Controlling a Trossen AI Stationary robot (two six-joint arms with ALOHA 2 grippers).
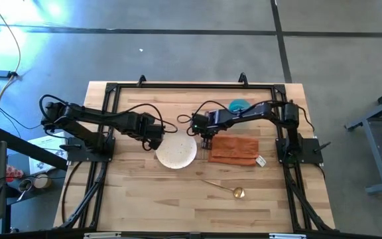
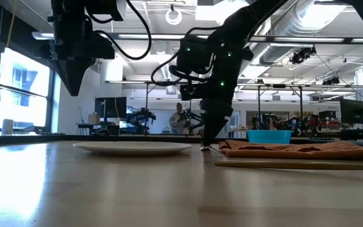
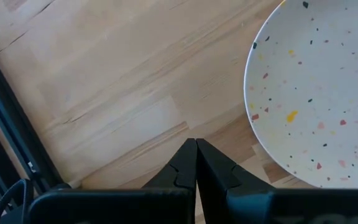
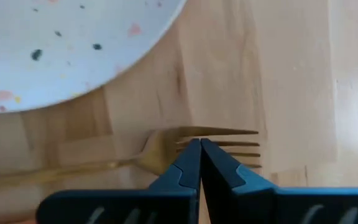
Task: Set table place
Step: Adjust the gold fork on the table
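The speckled white plate [image 1: 176,153] lies flat near the middle of the table [image 1: 131,192]. The gold fork [image 4: 166,155] lies flat on the wood between the plate and the rust-orange napkin [image 1: 234,149]. My right gripper [image 1: 205,139] is shut, its tips down at the fork's head [image 4: 199,144]; in the low view [image 2: 205,145] they reach table height. My left gripper [image 1: 154,136] is shut and empty, raised above the table [image 2: 74,88] beside the plate's far-left rim [image 3: 253,118]. The blue bowl [image 1: 239,106] stands at the far edge. The gold spoon [image 1: 225,188] lies near the front. My right gripper's shut fingertips [image 4: 191,155] stand on the fork where the tines meet the neck [image 4: 166,142]. They come from above, pointing down. The fork lies flat on the table with its tines [image 4: 235,144] sticking out past the fingers. The fingers hide the exact spot of contact.
The black rail frame [image 1: 191,86] runs around the table. The napkin's white tag [image 1: 260,160] sticks out at its near right corner. Bare wood lies left of the plate and along the near edge. In the low view a person [image 2: 180,120] stands far back in the room.
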